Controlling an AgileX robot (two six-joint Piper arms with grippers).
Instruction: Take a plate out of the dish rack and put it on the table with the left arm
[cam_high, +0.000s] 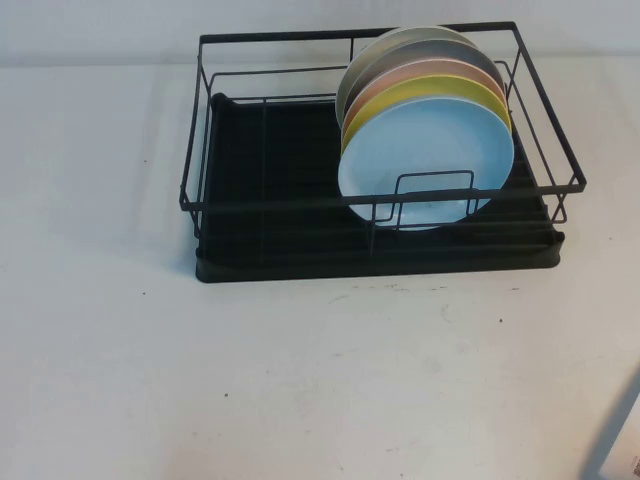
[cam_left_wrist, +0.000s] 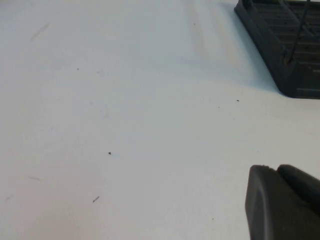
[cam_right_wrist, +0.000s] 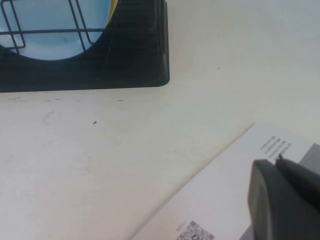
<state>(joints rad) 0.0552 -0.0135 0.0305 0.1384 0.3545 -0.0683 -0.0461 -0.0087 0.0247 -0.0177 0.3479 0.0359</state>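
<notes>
The light blue plate (cam_high: 425, 165) stands on edge at the front of a row of plates in the right half of the black wire dish rack (cam_high: 270, 200), on the white table (cam_high: 300, 380). Neither arm shows in the high view. In the left wrist view my left gripper (cam_left_wrist: 276, 169) is shut and empty, low over bare table, with a corner of the rack (cam_left_wrist: 280, 50) some way ahead. In the right wrist view my right gripper (cam_right_wrist: 276, 161) is shut and empty over a white sheet, with the blue plate (cam_right_wrist: 50, 45) behind the rack's wires (cam_right_wrist: 75, 31).
Behind the blue plate stand a yellow plate (cam_high: 430, 92), a pink plate (cam_high: 420, 72) and greyish ones. The rack's left half holds nothing. A white printed sheet (cam_right_wrist: 225, 195) lies at the table's near right corner, also in the high view (cam_high: 625, 440).
</notes>
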